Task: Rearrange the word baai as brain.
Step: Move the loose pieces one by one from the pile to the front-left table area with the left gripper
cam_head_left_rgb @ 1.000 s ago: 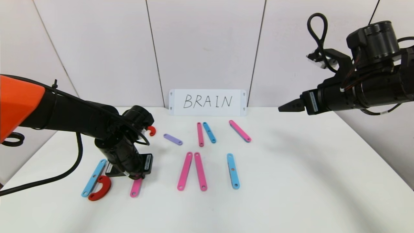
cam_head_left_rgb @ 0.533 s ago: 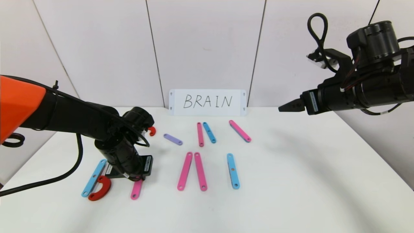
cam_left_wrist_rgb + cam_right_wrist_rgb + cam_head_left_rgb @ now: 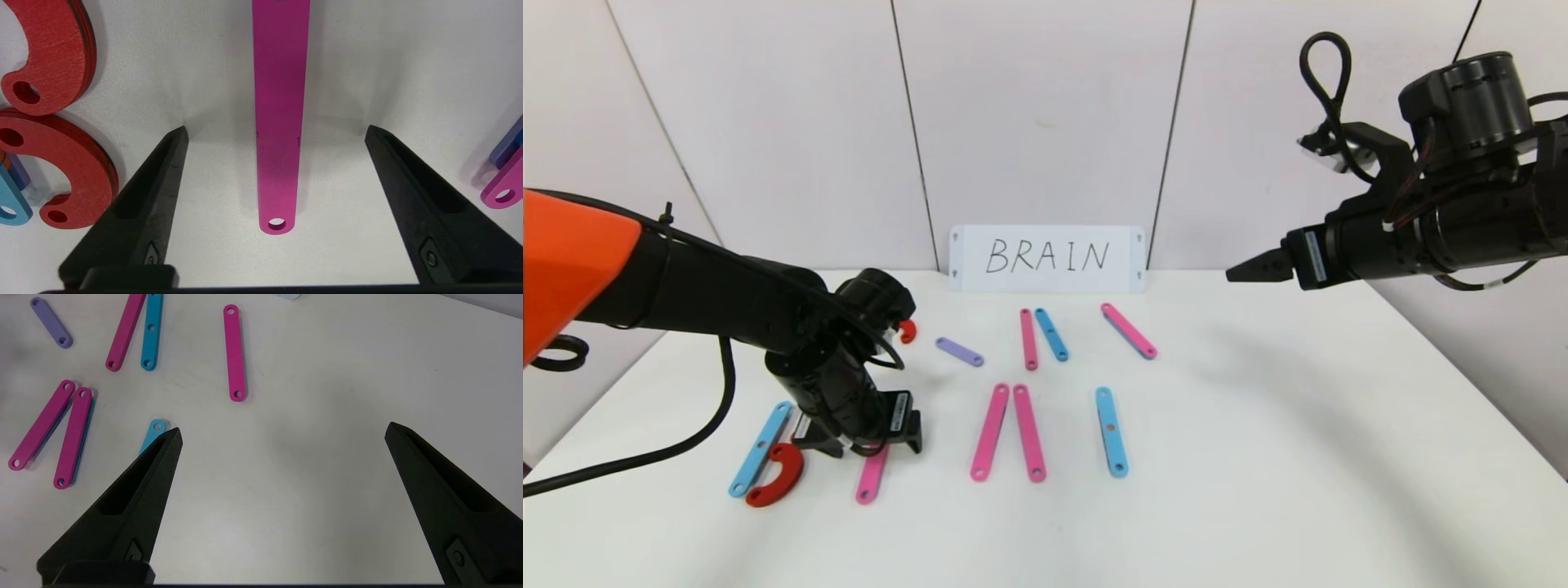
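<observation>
The word's pieces lie flat on the white table (image 3: 1258, 457). My left gripper (image 3: 874, 445) is open, low over the table, with one finger on each side of a pink strip (image 3: 870, 480) and touching neither side of it. The left wrist view shows that strip (image 3: 280, 102) lying between the spread fingers of the left gripper (image 3: 276, 128). Two red C-curves (image 3: 77, 163) lie beside it, next to a blue strip (image 3: 760, 447). My right gripper (image 3: 1245, 269) hangs open and empty, high at the right.
A white BRAIN card (image 3: 1047, 257) stands at the back. A purple strip (image 3: 960, 352), a pink and blue pair (image 3: 1028, 339), a pink strip (image 3: 1129, 331), two pink strips (image 3: 1009, 431) and a blue strip (image 3: 1111, 430) lie mid-table. A red piece (image 3: 907, 329) shows behind the left arm.
My left gripper's fingers have spread open around the pink strip, which now lies free on the table, shifted slightly. The right arm has not moved.
</observation>
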{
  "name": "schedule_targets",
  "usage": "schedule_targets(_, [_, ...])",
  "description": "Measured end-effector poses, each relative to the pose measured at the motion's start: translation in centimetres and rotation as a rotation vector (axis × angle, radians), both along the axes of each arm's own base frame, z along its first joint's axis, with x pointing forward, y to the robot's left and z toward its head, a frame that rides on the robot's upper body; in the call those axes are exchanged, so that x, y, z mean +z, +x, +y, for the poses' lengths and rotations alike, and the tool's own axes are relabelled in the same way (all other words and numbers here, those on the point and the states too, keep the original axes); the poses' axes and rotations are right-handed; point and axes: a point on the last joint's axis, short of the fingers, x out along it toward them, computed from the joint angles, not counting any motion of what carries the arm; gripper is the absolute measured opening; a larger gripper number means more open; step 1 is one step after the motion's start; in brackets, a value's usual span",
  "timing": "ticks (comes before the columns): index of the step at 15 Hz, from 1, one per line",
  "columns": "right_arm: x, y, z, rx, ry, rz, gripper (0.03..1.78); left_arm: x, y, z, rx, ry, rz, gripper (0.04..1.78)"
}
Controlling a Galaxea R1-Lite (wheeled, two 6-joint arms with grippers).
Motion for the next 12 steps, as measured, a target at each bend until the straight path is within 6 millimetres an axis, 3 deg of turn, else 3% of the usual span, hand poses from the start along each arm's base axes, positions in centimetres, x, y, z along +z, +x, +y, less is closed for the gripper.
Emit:
schedule_targets(3, [0.0,0.0,0.0,-0.001,0.000,0.000,1.74,0.2,-0.1,-0.4,-0.012,-0.004,-0.008,1.74])
schedule_targets(6, [0.0,0.0,0.0,-0.001,0.000,0.000,1.74,0.8,-0.3,-0.4,-0.019,-0.008,-0.026,1.75])
schedule_targets(12, [0.0,0.0,0.0,-0.001,0.001,0.001,1.74,4.9,0.3,-0.1,0.014,0.007,-0.195,1.75])
